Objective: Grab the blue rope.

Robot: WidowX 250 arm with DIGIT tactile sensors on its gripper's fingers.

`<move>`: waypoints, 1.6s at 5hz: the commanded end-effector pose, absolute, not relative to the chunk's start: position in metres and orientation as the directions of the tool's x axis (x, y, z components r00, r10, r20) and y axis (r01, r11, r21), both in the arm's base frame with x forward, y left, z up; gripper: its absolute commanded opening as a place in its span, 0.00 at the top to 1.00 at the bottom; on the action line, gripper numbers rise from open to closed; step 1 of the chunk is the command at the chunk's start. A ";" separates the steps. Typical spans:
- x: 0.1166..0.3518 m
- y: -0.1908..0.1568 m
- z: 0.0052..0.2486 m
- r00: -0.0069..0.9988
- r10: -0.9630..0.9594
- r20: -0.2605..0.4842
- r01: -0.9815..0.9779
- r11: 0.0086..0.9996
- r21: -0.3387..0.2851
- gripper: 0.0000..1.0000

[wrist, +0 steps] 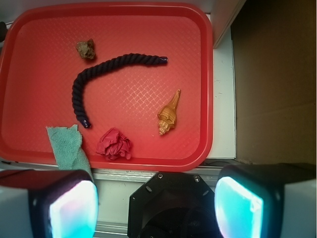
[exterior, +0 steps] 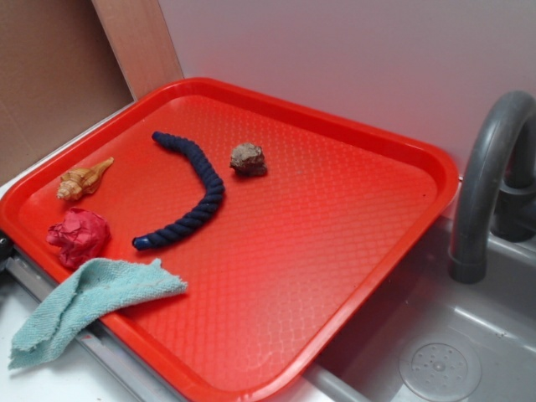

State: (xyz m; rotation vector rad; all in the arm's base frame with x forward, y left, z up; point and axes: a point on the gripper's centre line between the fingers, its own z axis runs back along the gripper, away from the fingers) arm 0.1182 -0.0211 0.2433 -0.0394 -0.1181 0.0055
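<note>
From the exterior view, the blue rope (exterior: 194, 191) lies curved on the red tray (exterior: 352, 251), between a brown stone (exterior: 248, 158), a shell (exterior: 82, 179) and a red crumpled wad (exterior: 79, 235); a teal cloth (exterior: 92, 297) overhangs the edge. From the wrist view, the claw (wrist: 156, 206) hangs spread apart, empty, short of the tray.
</note>
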 end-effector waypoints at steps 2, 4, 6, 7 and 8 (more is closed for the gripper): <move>0.132 -0.044 0.242 0.990 0.029 0.139 -0.017 0.996 -0.093 0.00; 0.152 -0.100 0.230 0.980 0.005 0.197 0.016 0.994 -0.105 0.00; 0.190 -0.140 0.174 0.979 0.035 0.200 -0.012 0.993 -0.116 0.00; 0.204 -0.151 0.148 0.983 0.024 0.184 0.005 0.988 -0.154 0.00; 0.214 -0.168 0.111 0.989 -0.001 0.150 0.027 0.985 -0.173 0.00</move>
